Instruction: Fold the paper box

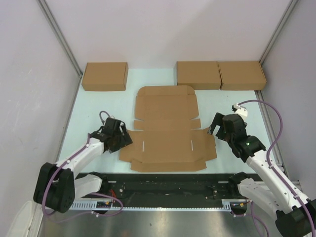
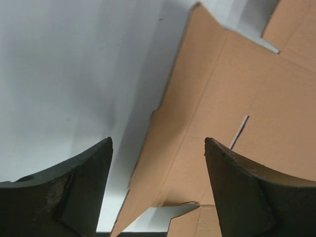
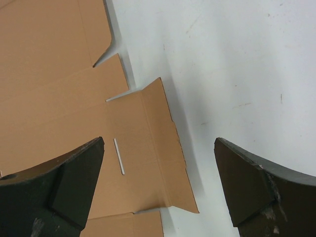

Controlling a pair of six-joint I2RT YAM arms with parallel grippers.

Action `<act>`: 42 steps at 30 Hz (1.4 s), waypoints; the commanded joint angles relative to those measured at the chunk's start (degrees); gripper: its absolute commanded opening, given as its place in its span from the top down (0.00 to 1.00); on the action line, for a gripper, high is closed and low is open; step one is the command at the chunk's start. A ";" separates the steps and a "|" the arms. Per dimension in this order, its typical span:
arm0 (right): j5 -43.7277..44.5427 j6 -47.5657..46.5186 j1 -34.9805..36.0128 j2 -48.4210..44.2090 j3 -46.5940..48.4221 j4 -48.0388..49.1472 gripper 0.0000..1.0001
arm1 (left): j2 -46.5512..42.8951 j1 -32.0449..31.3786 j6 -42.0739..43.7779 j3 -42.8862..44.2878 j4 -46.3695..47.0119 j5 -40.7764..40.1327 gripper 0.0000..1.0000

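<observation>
On my pale table [image 1: 98, 106], between white walls [image 1: 163, 29] and with three shut boxes [image 1: 104, 76] along its far edge, the paper box [image 1: 167, 133] lies flat and unfolded at centre. My left gripper [image 1: 126, 140] reaches low over one side flap and my right gripper [image 1: 212, 130] is held higher near the other, jaws spread, pinching nothing.

- Left wrist view: the paper box [image 2: 237, 98] runs off the right and bottom edges, so only part of it shows.
- Right wrist view: the box is cropped at the left, top and bottom edges.
- Top view: cannot tell whether the left pincer [image 1: 126, 139] touches the box flap.
- Top view: the right arm [image 1: 276, 182] is cropped at the lower right corner.
</observation>
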 commanded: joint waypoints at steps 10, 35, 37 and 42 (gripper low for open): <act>-3.10 -0.85 -0.30 -2.71 0.00 1.52 0.01 | 0.64 0.66 7.76 2.46 10.11 14.77 0.92; -5.57 -2.43 -0.21 -11.93 8.00 -1.55 0.05 | -10.52 -6.02 35.35 28.13 20.54 17.49 1.00; -5.13 -2.60 -0.21 -14.30 9.05 -1.73 0.05 | -11.32 -5.93 37.81 28.83 22.22 17.14 1.00; -3.73 -3.39 -0.21 -18.17 12.04 -2.34 0.05 | -7.12 -5.93 40.02 38.04 24.68 17.40 1.00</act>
